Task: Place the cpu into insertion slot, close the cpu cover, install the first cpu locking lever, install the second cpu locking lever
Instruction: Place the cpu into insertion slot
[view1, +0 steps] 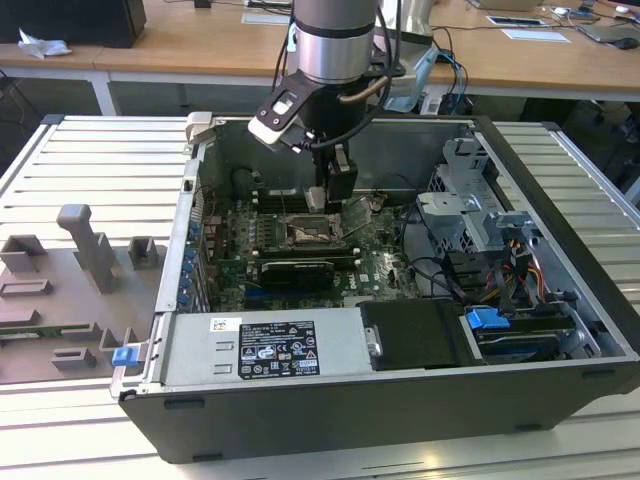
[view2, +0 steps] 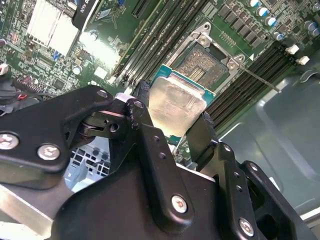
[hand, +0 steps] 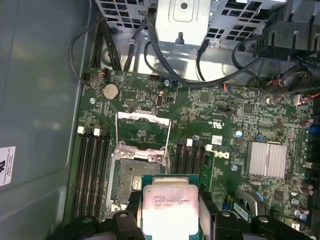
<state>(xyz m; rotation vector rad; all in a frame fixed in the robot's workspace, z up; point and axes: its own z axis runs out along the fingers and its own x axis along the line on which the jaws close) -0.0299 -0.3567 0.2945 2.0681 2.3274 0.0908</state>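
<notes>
Pale silvery-beige metal faces the cameras in both wrist views: the small flat square cpu (hand: 167, 205) (view2: 176, 102) on its green carrier edge is pinched on two opposite sides by the black fingers (view2: 145, 125) of the gripper (hand: 169, 216) (view2: 175, 114), which are closed narrowly onto it. The chip is not seated. The square dark insertion slot (hand: 131, 176) (view2: 202, 67) with its thin metal rim lies bare just beyond the chip, its contact field exposed. In the first wrist view the thin silvery cpu cover (hand: 141, 126), a frame plate with a large square cut-out, stands swung open on the far side of the socket from the chip. In the second wrist view a thin steel wire lever (view2: 260, 79) juts out from a corner of the socket, unlatched. Long narrow black memory slots (hand: 92, 170) flank the socket on the green motherboard (view1: 385, 265). In the exterior view the gripper (view1: 333, 190) hangs down inside the open black computer case (view1: 400, 420), just above the slot (view1: 305, 236), with drive cages toward the exterior view's right. The case lies on a pale ribbed metal table (view1: 90, 150), and grey plastic fixture blocks (view1: 90, 250) stand at the exterior view's left.
</notes>
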